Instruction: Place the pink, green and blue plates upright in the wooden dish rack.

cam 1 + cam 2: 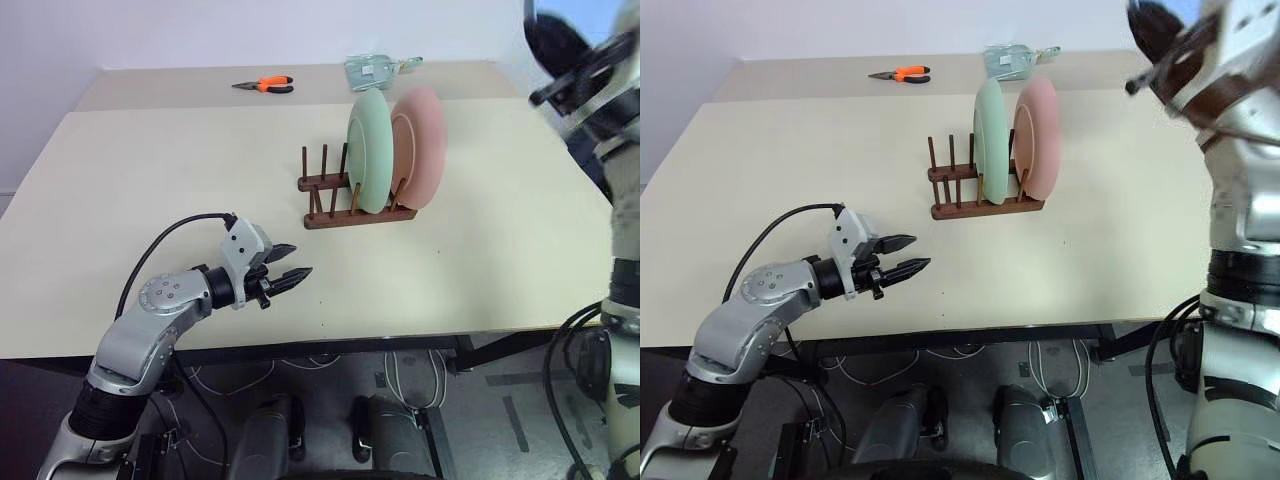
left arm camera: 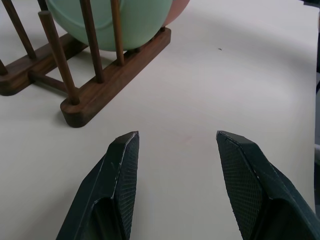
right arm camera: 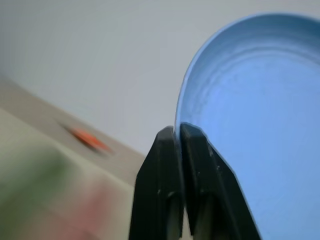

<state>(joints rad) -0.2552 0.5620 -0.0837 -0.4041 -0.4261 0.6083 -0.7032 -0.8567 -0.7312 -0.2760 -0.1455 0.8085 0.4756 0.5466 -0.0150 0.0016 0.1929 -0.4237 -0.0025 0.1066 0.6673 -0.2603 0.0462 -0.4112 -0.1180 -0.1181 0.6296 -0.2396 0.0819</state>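
My right gripper [image 3: 177,131] pinches the blue plate [image 3: 250,125] by its rim, high over the table's right edge; free rack [image 1: 345,198] pegs sit down-left of it. Left gripper [image 1: 290,276] spread, empty.

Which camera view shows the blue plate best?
The right wrist view: the blue plate is large there, its rim pinched between the right gripper's fingers. In the left eye view a light blue patch at the top right corner may be it; I cannot tell.

Silver arm [image 1: 140,330], black cable [image 1: 160,245], black textured pincer [image 1: 290,270] fingers [image 2: 117,180].
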